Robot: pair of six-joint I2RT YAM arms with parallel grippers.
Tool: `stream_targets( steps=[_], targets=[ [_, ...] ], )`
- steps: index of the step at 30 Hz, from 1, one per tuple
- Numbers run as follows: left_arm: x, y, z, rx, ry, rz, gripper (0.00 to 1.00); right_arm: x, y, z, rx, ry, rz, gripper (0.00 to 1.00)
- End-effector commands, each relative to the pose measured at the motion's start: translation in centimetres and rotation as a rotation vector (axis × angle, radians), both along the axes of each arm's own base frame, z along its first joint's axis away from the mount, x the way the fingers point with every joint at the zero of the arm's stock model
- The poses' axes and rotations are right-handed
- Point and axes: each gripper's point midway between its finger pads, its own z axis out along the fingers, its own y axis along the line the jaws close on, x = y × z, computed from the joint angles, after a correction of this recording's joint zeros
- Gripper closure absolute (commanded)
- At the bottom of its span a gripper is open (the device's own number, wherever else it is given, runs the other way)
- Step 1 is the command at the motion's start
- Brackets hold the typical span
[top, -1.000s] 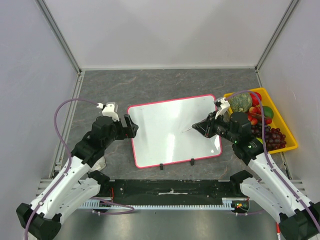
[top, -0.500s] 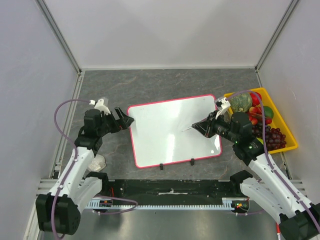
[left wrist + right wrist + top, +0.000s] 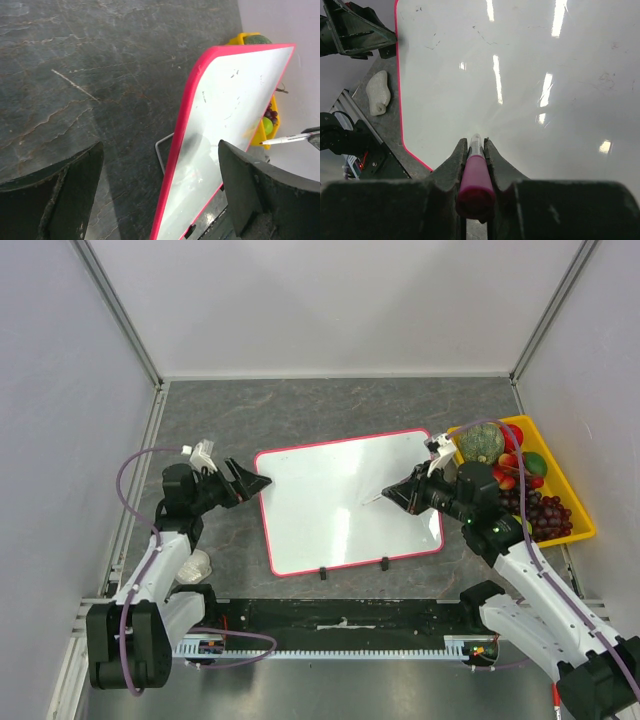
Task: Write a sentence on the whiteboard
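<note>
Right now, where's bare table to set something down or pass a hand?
Free: the strip between the back wall and the whiteboard, and the far-left corner. Crowded: the board's left edge at the open left end effector; the right side, where the right end effector holds a marker beside the yellow fruit tray.

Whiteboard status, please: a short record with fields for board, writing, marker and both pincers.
Board: whiteboard, pink-rimmed, between the two arms
Writing: no words visible, only faint smudges
Marker: magenta marker, tip aimed at the board's middle; contact unclear
Right pincer: right pincer shut on the marker
Left pincer: left pincer open, beside the board's left edge
</note>
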Motion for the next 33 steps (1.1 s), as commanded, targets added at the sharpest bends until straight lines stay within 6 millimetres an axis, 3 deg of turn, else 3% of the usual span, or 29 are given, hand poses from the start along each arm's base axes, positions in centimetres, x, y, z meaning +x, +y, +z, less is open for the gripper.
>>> stream_targets(
  steps=[1, 20, 33],
  targets=[
    [0.2, -1.0, 1.9, -0.061, -0.075, -0.064, 0.0, 0.9, 0.5, 3.2, 0.042, -0.088, 0.008, 1.0],
    [-0.1, -1.7, 1.1, -0.098, -0.044, -0.107, 0.03, 0.8, 0.9, 3.3, 0.052, -0.105, 0.025, 1.0],
    [-0.3, -2.9, 0.6, -0.124, -0.077, -0.18, 0.11, 0.0, 5.1, 5.3, 0.094, -0.171, 0.111, 1.0]
  ],
)
